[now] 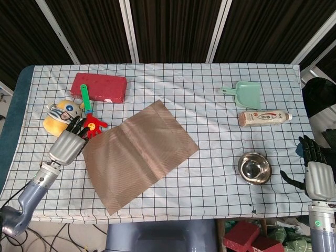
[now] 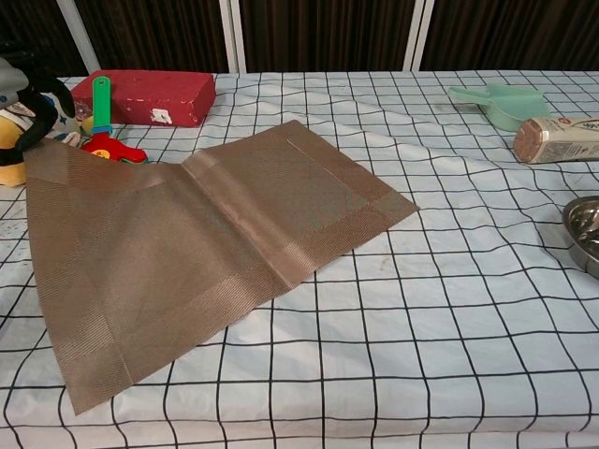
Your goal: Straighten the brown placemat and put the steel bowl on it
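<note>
Brown placemat [image 1: 138,153] askew on checked tablecloth [image 1: 210,131], left of centre, corners pointing near and far, crease across middle. Left hand [image 1: 68,144] at mat's left corner, dark fingers [image 2: 37,94] on that edge; pinching or only touching, cannot tell. Steel bowl [image 1: 254,168] on cloth near right, well apart from mat. Right hand [image 1: 316,173] off table's right edge, fingers spread, holding nothing.

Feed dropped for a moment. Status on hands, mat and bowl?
Left hand holds brown placemat corner, mat skewed. Right hand open, off table edge. Steel bowl on cloth, clear of mat.
</note>
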Controlling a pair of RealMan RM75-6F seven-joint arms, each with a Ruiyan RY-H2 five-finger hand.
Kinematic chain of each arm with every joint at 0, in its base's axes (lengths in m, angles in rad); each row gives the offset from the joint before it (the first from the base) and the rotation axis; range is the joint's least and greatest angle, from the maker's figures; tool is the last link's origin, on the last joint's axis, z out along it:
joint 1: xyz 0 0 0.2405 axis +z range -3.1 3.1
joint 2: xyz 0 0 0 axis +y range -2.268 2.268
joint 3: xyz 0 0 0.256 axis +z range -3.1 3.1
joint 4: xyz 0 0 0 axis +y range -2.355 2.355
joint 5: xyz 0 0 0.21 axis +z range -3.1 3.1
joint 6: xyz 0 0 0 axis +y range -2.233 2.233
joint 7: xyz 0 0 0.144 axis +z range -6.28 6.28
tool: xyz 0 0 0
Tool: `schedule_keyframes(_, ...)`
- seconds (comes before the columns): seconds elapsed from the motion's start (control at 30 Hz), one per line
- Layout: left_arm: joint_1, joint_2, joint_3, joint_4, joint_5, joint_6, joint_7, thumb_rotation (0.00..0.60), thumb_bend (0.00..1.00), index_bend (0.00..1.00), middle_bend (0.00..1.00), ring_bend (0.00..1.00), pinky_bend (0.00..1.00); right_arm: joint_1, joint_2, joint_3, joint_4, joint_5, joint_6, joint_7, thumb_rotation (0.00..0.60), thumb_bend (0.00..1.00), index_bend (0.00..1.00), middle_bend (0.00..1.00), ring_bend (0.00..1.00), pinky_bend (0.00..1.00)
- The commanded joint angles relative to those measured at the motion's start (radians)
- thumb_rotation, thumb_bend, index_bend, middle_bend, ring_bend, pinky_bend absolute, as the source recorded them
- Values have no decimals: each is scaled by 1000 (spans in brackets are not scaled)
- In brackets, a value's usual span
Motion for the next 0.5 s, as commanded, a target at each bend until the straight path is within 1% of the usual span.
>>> schedule_keyframes(0.03,-2,-42,-28,29,-36,-14,27,600,409,662,288,85,80,-1,1,-2,-1,-3,1,-1,600,125,52,0,0,166)
schedule_keyframes(0.07,1,-51,-31,30,-46,-20,26,600,385,647,279,85,76,-1,2,-2,-2,-4,1,-1,600,126,52,0,0,166)
schedule_keyframes(0.1,4,-56,-30,28,-52,-24,25,600,330,612,260,83,68,-1,2,-2,-2,-4,1,-1,600,125,52,0,0,166)
schedule_keyframes(0.17,12,-59,-27,19,-50,-19,25,600,173,496,202,70,45,0,4,-3,-3,-5,-1,0,600,125,52,0,0,165)
schedule_keyframes(0.23,24,-56,-26,-1,-47,-2,14,600,79,381,150,46,24,0,5,-3,-6,-5,-3,0,600,125,52,0,0,165)
schedule_keyframes(0.27,32,-53,-27,-16,-46,9,5,600,53,324,129,34,14,0,7,-4,-7,-5,-4,-1,600,125,52,0,0,165)
schedule_keyframes(0.37,68,-26,-31,-105,-52,58,-29,600,41,233,110,9,2,1,13,-4,-18,-7,-5,-9,600,118,52,0,0,165)
schedule_keyframes(0.5,132,34,-19,-244,-47,138,-35,600,40,180,101,0,0,7,30,2,-45,-24,3,-27,600,108,52,0,0,165)
